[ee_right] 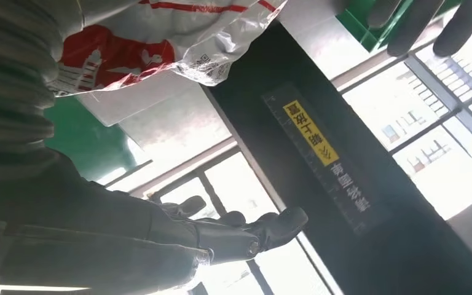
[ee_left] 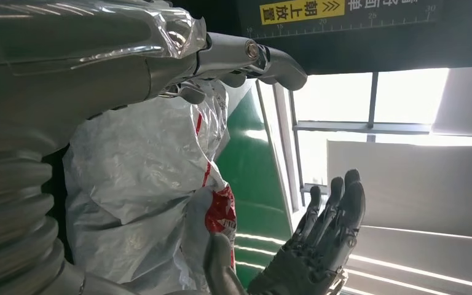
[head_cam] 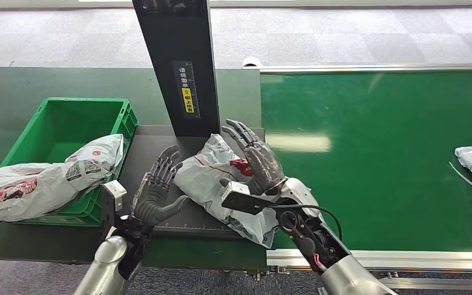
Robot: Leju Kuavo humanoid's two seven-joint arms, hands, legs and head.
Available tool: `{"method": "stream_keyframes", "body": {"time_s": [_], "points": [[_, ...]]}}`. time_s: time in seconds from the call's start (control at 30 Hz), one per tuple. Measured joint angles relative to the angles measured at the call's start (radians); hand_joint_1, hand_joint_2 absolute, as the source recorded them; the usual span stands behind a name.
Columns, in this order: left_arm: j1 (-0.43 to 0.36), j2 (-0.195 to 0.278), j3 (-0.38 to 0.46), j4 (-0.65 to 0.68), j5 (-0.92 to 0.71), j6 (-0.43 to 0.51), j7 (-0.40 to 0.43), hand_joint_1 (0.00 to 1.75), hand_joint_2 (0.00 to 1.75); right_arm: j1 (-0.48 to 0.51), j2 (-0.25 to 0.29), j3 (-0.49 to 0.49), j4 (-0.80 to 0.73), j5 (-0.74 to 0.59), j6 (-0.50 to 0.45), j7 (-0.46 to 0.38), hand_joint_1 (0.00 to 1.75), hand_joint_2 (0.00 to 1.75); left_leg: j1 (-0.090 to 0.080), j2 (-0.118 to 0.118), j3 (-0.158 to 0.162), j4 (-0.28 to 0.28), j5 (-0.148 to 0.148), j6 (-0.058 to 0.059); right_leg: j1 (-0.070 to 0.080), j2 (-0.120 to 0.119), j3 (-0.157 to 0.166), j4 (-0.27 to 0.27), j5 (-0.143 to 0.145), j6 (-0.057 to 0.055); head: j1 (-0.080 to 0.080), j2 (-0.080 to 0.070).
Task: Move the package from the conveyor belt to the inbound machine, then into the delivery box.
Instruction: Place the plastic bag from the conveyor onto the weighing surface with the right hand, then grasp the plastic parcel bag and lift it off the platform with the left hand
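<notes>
From the head view, the package (head_cam: 212,178) lay on the dark scanner platform (head_cam: 153,153), right at the foot of the black scanner post (head_cam: 181,61). The left hand (head_cam: 157,190) stood at the package's side away from the conveyor belt (head_cam: 375,153), fingers spread and upright, touching the bag or just beside it. The right hand (head_cam: 258,163) stood on the belt side, fingers likewise spread; both were released, bracketing rather than grasping. The green crate (head_cam: 67,129) sat beyond the left hand, farther from the post, with another bag (head_cam: 43,181) draped over its rim.

In the left wrist view, the package (ee_left: 141,172) filled the space between the two hands, the right hand (ee_left: 319,246) open beyond it.

In the right wrist view, the post's yellow label (ee_right: 310,132) showed past the package (ee_right: 160,37).

The machine step seemed in hand. Next, the hands would need to close on the bag and carry it to the crate.
</notes>
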Motion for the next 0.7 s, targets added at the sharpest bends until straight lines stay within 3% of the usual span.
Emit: {"method": "stream_keyframes", "body": {"time_s": [0.5, 0.6, 0.7], "points": [[-0.012, -0.002, -0.001, 0.009, -0.025, 0.039, -0.016, 0.0, 1.75, 0.11, -0.019, -0.197, -0.172, -0.213, -0.06, -0.067, 0.0, 1.75, 0.0, 0.0, 0.0, 0.0, 0.0, 0.0, 0.0, 0.0, 0.0, 0.0, 0.0, 0.0, 0.0, 0.0], [-0.012, -0.002, -0.009, -0.008, -0.091, 0.092, -0.032, 0.0, 1.75, 0.128, -0.032, -0.26, -0.206, -0.209, -0.115, -0.061, 0.0, 1.75, 0.0, 0.0, 0.0, 0.0, 0.0, 0.0, 0.0, 0.0, 0.0, 0.0, 0.0, 0.0, 0.0, 0.0], [-0.018, -0.002, -0.027, -0.037, -0.243, 0.223, -0.05, 0.0, 1.75, 0.147, -0.042, -0.326, -0.236, -0.21, -0.129, -0.044, 0.0, 1.75, 0.0, -0.001, 0.0, 0.0, 0.0, 0.0, 0.0, 0.0, 0.0, 0.0, 0.0, 0.0, 0.0, 0.0]]}}
